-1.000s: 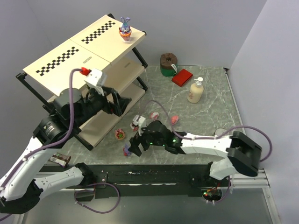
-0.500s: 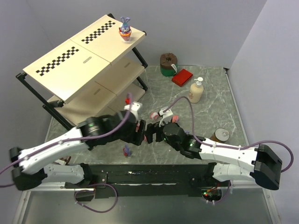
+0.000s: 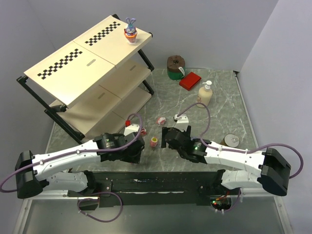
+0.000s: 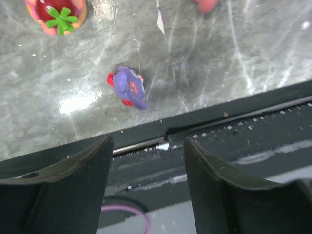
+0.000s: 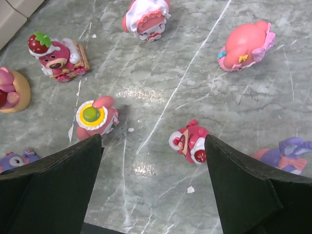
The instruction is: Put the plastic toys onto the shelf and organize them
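Rightward of the plastic toys (image 3: pixel 154 142) stand pump bottle (image 3: pixel 204 95) and tin can (image 3: pixel 229 141)

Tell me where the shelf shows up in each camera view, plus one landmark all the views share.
Top external: the shelf fills the upper left, with one bunny toy on its top board.
Left wrist: not in it.
Right wrist: only a cream corner of it shows, at the top left edge.
Shared landmark: the grey marbled tabletop, which is in all three views.
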Action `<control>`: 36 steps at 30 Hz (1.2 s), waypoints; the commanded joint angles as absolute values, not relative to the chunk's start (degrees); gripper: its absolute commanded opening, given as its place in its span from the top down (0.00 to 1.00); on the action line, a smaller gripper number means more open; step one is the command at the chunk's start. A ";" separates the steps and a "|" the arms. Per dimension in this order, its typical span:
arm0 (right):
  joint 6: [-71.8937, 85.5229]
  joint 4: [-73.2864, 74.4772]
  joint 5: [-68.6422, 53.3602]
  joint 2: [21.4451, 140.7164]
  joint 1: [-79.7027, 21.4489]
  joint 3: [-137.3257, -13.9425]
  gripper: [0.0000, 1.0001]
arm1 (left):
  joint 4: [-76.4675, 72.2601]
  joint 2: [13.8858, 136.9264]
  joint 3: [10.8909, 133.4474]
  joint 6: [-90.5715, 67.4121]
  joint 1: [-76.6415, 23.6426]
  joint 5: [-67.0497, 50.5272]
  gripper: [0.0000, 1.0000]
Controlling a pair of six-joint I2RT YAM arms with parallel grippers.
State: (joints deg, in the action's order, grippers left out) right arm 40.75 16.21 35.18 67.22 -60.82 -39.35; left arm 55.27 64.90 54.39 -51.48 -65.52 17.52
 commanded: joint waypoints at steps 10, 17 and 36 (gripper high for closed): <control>45.61 21.09 37.71 62.23 -60.64 -38.94 0.09 | 38.06 67.41 47.11 -50.98 -61.09 20.83 0.47; 45.62 22.94 37.44 61.87 -60.56 -39.90 0.10 | 38.50 68.64 46.06 -50.63 -60.82 20.66 0.60; 32.65 15.93 32.53 65.04 -60.64 -45.53 0.08 | 48.24 65.13 56.85 -43.51 -59.77 24.87 0.99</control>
